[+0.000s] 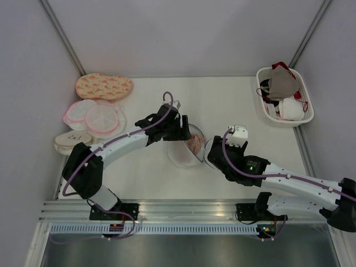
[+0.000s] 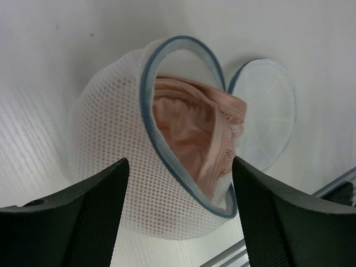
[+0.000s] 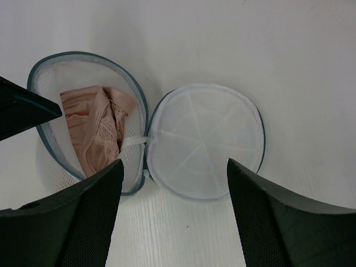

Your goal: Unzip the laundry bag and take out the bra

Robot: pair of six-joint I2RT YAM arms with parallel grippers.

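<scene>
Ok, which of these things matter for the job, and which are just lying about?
Job:
bag, already unzipped and open
pink bra, lying in one half of it

Lying about:
orange case
pink-rimmed cases
cream case
basket holding a taupe bra and a white garment

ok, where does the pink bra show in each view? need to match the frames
Top external: bra near picture centre, inside the open laundry bag.
Left wrist: bra mid-frame, in the tilted mesh half.
Right wrist: bra left of centre, in the left half.
Shared landmark: the blue-grey zipper rim ringing the bra.
</scene>
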